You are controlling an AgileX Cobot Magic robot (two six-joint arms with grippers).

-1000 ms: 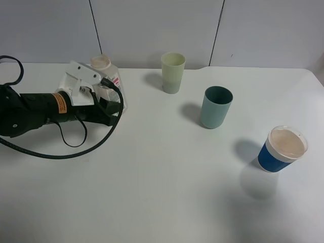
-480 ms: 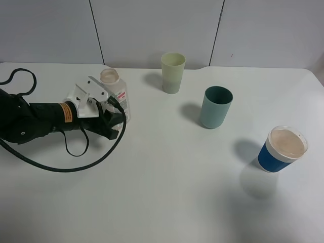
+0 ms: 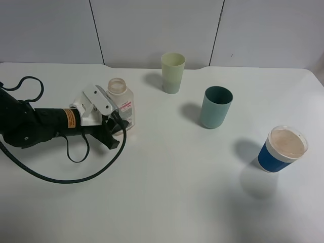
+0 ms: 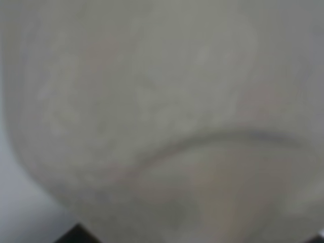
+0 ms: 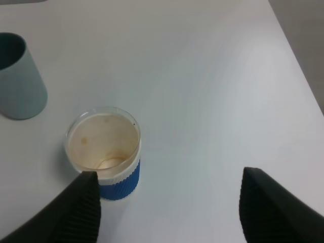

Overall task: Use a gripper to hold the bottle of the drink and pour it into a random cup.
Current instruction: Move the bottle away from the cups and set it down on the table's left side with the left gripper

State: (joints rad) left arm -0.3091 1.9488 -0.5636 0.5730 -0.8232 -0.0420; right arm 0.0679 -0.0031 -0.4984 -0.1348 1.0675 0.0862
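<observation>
Carrying step, I judge: the left claw (image 3: 115, 114) is clamped on the bottle (image 3: 125, 106) at the table's (image 3: 167, 197) ten o'clock, and next must bring it toward two o'clock over the yellow-green cup (image 3: 173, 74) and tip

We've got a plain white table (image 3: 167, 197) and pale grey wall panels (image 3: 152, 25) with dark seams. The drink bottle (image 3: 123, 105) is clear, with a white label showing a bit of pink-red print. The left gripper (image 3: 109, 114) is white, on a black arm (image 3: 35, 126) with an orange label (image 3: 70, 118) and black cables (image 3: 76, 176). Cup-wise: a pale yellow-green cup (image 3: 172, 73), a teal-green cup (image 3: 216, 107), and a blue cup (image 3: 281, 149) with a white rim, ribbed blue sleeve and brownish stains inside. The right gripper (image 5: 169, 217) has black ridged fingers (image 5: 76, 212).
</observation>
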